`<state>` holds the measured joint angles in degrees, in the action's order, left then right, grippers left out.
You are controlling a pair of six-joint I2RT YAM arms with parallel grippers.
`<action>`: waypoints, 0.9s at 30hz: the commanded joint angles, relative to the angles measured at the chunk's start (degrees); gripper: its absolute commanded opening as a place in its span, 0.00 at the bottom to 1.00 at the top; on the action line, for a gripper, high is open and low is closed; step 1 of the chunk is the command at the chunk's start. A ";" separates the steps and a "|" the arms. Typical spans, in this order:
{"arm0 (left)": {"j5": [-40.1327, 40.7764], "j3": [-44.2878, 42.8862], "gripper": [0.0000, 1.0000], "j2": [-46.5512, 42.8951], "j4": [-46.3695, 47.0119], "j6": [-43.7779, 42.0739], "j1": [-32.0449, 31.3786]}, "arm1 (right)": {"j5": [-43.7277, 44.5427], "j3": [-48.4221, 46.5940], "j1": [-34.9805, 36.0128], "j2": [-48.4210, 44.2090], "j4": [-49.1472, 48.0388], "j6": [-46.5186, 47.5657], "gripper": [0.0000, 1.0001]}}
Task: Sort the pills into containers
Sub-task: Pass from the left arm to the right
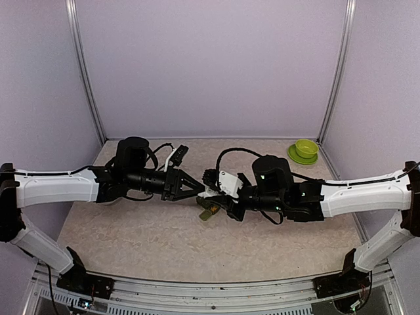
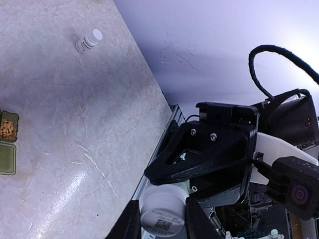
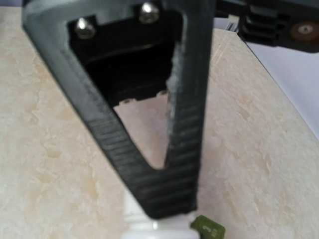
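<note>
Nearest the bases is bare counter [image 1: 131, 236]. Next come the containers [image 1: 209, 212], lying on it just below where the two arms meet. Above them the right gripper has its jaws closed on a white pill bottle [image 2: 162, 206]. The left gripper is up against the bottle's end, but I cannot tell whether its jaws are clamped. This looks like uncapping or a hand-over. If so, the right should hold firm without crushing, the left should seat squarely on the cap before twisting, and the work belongs over the strip so any spill lands close. The left wrist view gives what the top view cannot: one compartment open with orange pills [image 2: 7, 128] in it, its neighbour lidded, and a second small white bottle [image 2: 88, 41] farther off on the counter. A black finger fills most of the right wrist view. Only the top view shows the lime-green bowl [image 1: 305, 149] in the far right corner.
</note>
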<state>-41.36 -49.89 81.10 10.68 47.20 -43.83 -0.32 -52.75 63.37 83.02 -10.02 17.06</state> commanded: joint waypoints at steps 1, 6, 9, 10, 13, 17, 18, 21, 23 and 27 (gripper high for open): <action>-1.34 -0.99 0.22 0.12 2.24 -0.71 -0.44 | -0.08 -1.06 0.70 0.74 0.01 -0.60 0.01; -1.41 -0.87 0.19 -0.22 2.36 -3.02 -0.83 | -2.83 -1.34 0.70 0.25 0.09 -3.34 0.01; -1.76 -0.81 0.18 -0.87 2.77 -4.75 -1.24 | -6.23 -1.78 0.41 0.07 0.25 -7.24 0.01; -1.85 -0.71 0.18 -1.06 2.91 -5.12 -1.39 | -7.59 -2.01 0.24 0.12 0.38 -8.73 0.01; -2.44 0.01 0.18 -1.98 4.52 -5.82 -1.69 | -11.17 -2.89 -0.30 0.59 0.91 -13.67 0.01; -3.45 1.29 0.15 -3.54 7.34 -5.76 -1.78 | -17.24 -2.18 -0.83 0.07 -1.45 -19.01 0.02; -3.71 1.59 0.14 -3.86 7.90 -5.66 -1.86 | -18.59 -1.89 -0.92 -0.14 -2.17 -19.86 0.02; -4.28 1.99 0.14 -4.69 8.98 -5.56 -2.11 | -20.31 -1.49 -1.14 -0.54 -3.55 -21.61 0.02; -4.47 2.20 0.14 -5.23 9.54 -5.58 -2.34 | -20.99 -1.42 -1.31 -0.44 -4.09 -22.30 0.03; -4.43 2.62 0.14 -5.92 9.60 -5.80 -2.57 | -22.66 -1.52 -1.74 0.13 -4.83 -23.58 0.03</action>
<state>-43.05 -47.07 77.01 11.70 44.93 -44.36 -14.68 -53.43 61.19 82.98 -10.28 -1.50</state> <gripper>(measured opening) 0.227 0.198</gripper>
